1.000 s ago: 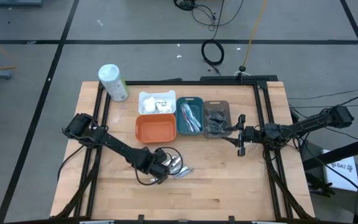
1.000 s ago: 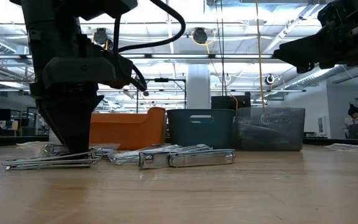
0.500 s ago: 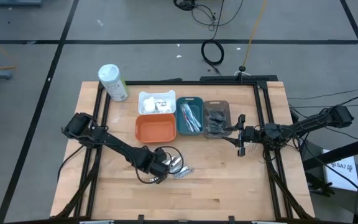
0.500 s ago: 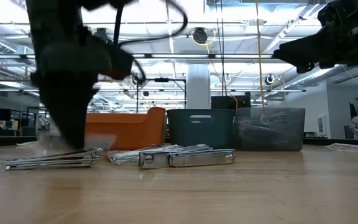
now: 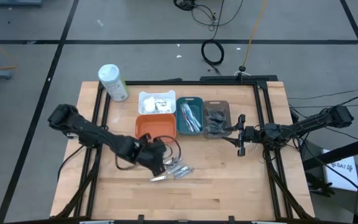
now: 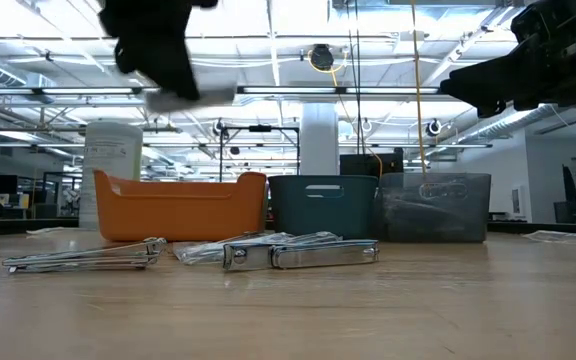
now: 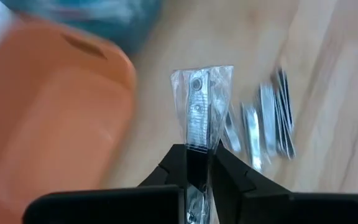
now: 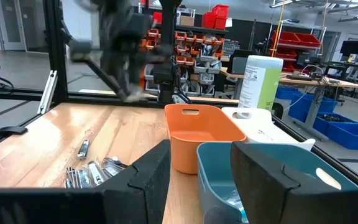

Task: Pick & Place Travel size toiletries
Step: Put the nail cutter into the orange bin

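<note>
Your left gripper (image 7: 197, 163) pinches a clear-wrapped silvery packet (image 7: 201, 107), up off the desk (image 5: 229, 186) beside the orange tray (image 5: 155, 127). More shiny packets (image 5: 178, 169) lie on the wood nearby. Your right gripper (image 8: 194, 180) waits partly open by the grey tray (image 5: 216, 118).

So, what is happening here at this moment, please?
The left gripper is shut on a clear-wrapped silvery item and holds it in the air, near the orange tray. More wrapped items lie in a small pile on the wooden table. The right gripper waits open beside the grey tray and holds nothing. The white tray and the teal tray already hold some toiletries.
</note>
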{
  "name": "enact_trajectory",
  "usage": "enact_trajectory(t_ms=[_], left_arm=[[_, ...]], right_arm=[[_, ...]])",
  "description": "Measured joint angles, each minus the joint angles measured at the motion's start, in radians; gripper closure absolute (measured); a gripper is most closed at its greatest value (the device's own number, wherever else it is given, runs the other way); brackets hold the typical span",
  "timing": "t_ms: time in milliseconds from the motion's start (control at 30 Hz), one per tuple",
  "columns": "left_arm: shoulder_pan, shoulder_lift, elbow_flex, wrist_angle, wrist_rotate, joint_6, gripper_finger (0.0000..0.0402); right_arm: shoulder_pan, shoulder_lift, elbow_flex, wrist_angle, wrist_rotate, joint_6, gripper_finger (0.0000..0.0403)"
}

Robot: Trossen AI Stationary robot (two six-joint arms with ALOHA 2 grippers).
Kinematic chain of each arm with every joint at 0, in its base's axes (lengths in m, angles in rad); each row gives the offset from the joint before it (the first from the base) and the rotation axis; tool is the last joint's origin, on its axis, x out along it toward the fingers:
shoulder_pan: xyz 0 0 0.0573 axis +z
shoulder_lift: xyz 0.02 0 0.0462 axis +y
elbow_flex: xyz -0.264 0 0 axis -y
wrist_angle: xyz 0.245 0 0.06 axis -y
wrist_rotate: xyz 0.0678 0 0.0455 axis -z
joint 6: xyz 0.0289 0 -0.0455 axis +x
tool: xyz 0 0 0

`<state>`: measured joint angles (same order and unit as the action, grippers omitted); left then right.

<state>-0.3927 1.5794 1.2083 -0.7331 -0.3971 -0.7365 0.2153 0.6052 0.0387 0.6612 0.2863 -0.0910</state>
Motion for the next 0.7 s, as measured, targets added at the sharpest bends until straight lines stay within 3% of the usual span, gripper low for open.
enact_trajectory(t_ms=[200,367,600,700], left_arm=[[0.040,-0.124,0.000,-0.006,-0.115,0.168,0.0352],[0.112,-0.178,-0.019,-0.017,-0.157,0.285,0.0376],[0.287,-0.194,-0.161,0.011,-0.080,0.312,0.0370],[0.356,-0.194,-0.269,0.158,0.009,0.323,0.0358]], right_arm=[[0.000,0.000,0.000,0.000,0.000,0.000,0.0248],[0.000,0.000,0.000,0.000,0.000,0.000,0.0248],[0.000,0.000,0.000,0.000,0.000,0.000,0.0248],[0.000,0.000,0.000,0.000,0.000,0.000,0.0248]])
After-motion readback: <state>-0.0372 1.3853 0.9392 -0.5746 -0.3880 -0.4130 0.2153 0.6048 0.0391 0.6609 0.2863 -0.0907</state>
